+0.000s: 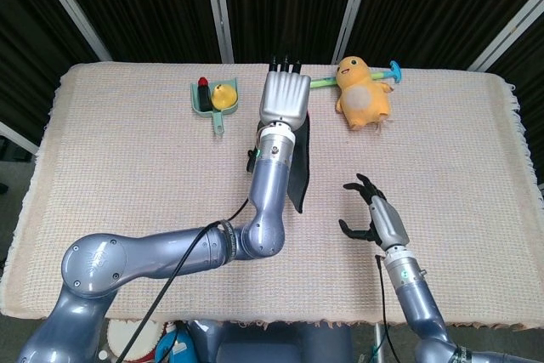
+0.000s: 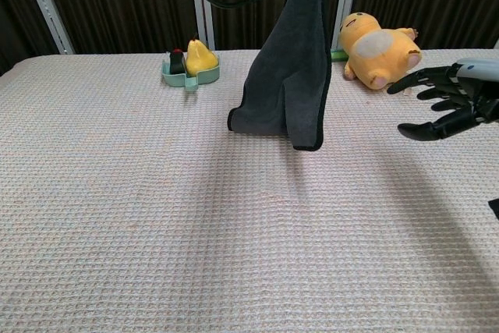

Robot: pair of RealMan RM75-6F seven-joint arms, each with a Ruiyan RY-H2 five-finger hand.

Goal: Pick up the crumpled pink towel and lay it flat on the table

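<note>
My arms (image 1: 170, 252) are smooth, shiny metal. The towel (image 2: 290, 76) is soft, dark, matt cloth — the table cover (image 2: 156, 216) is bumpy woven cloth. The yellow toy (image 2: 378, 48) looks fuzzy — maybe plush.

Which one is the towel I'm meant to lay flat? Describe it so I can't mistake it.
Start at the table covered in beige waffle cloth and find the raised left hand near the far edge. The towel hangs from it, its lower edge just above the cloth. It is dark grey, not pink, unlike the yellow plush toy beside it.
</note>
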